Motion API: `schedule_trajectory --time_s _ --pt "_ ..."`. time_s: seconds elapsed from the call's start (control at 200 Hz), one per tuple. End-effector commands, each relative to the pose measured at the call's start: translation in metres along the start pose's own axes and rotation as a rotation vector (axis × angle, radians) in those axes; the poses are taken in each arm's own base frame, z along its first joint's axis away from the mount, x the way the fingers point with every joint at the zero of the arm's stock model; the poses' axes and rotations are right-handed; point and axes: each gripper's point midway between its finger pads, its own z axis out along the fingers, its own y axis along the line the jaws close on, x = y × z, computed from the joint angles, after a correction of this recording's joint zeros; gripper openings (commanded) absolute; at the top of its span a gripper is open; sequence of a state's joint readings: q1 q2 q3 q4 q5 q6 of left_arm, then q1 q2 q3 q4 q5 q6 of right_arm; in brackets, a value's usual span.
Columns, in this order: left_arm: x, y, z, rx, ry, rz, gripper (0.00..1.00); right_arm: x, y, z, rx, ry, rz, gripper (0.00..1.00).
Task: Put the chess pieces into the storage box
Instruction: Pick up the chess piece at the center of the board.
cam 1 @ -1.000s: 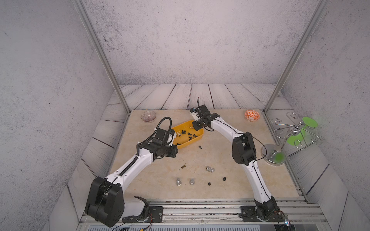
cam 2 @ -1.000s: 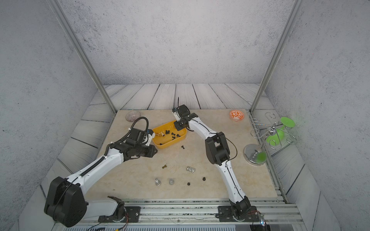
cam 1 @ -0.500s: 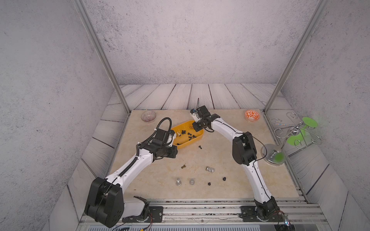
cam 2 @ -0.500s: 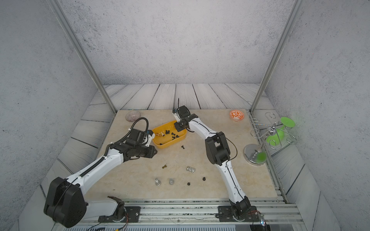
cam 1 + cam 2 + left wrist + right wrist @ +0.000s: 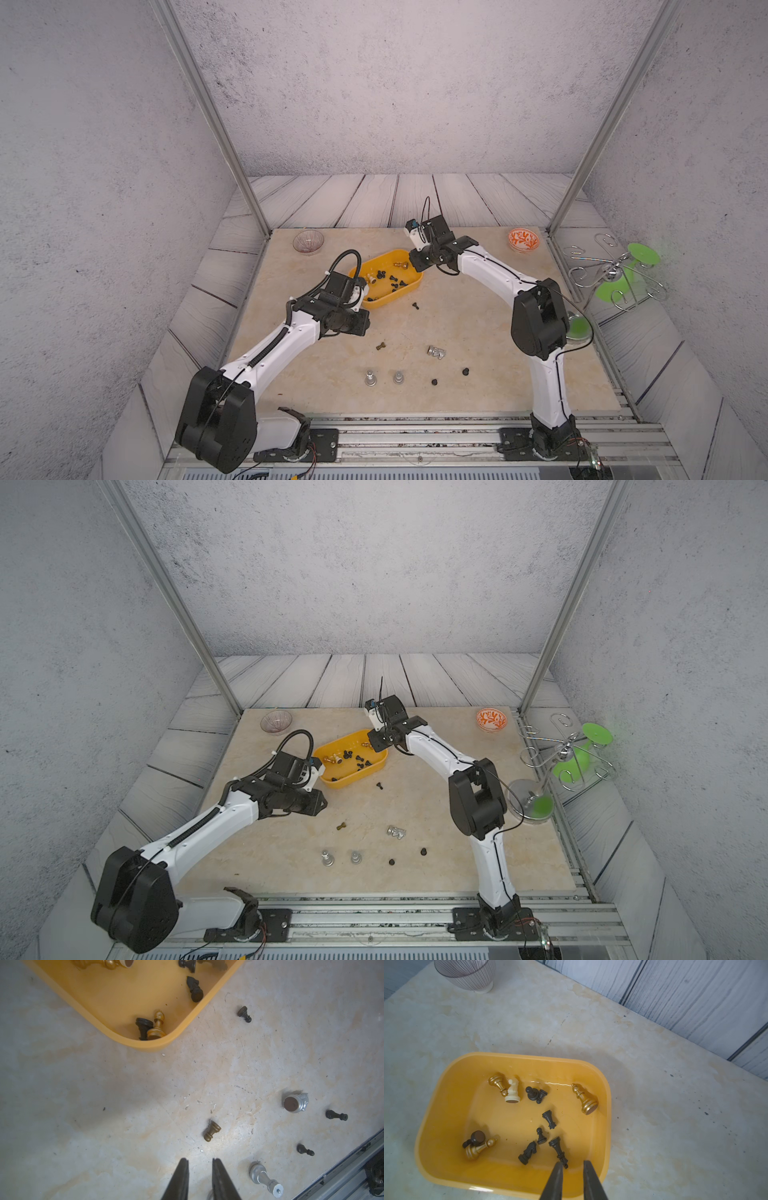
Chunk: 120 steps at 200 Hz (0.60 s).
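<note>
The bright yellow, low-walled plastic storage box w/ rounded corners is sitting toward the back of the beige marble-look tabletop, btwn the two arms, prob. so either one can reach it. It's holding approx a dozen chess pieces, nearly all toppled. A gold bishop is lying by one wall and a cream knight is touching a gold pawn. Small black pcs are lying across the floor.

The right gripper is hovering over one corner of the box, fingers standing narrowly apart w/ nothing btwn them. A black piece is lying just under the tips.

The left gripper is hanging over bare tabletop just outside the box, fingers likewise narrow and empty. It's pointing toward a small bronze-gold pawn lying on its side nearby, which looks like the next pick.

Also waiting on the table:
- a silver piece lying on its side
- two upright silver pawns
- three black pawns, one just beside the box

So the job is looking approx two-thirds done.

A clear ribbed round bowl and an orange-patterned round bowl are standing at the back corners, well apart from the work.
</note>
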State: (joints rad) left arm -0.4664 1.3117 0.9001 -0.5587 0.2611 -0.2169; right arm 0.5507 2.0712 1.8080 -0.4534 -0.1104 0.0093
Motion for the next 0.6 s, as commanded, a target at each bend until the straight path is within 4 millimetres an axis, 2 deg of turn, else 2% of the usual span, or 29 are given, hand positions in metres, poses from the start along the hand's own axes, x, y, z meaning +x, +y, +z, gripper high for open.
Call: schedule_trajectory --time_s 0.0,0.19,0.32,0.596 --pt "0.015 -0.003 0.008 -0.016 0.063 0.046 0.25 -0.009 -0.001 -0.033 -0.006 -0.065 0.028 0.21" --pt "0.027 -0.013 0.023 -0.042 0.144 0.135 0.26 0.023 -0.004 -0.049 0.002 -0.019 0.044 0.21" --pt "0.037 -0.017 0.038 -0.046 0.207 0.168 0.27 0.052 -0.007 -0.056 0.011 0.022 0.09 0.21" --pt "0.037 -0.024 0.06 -0.058 0.258 0.205 0.31 0.114 -0.007 -0.069 0.029 0.084 0.154 0.21"
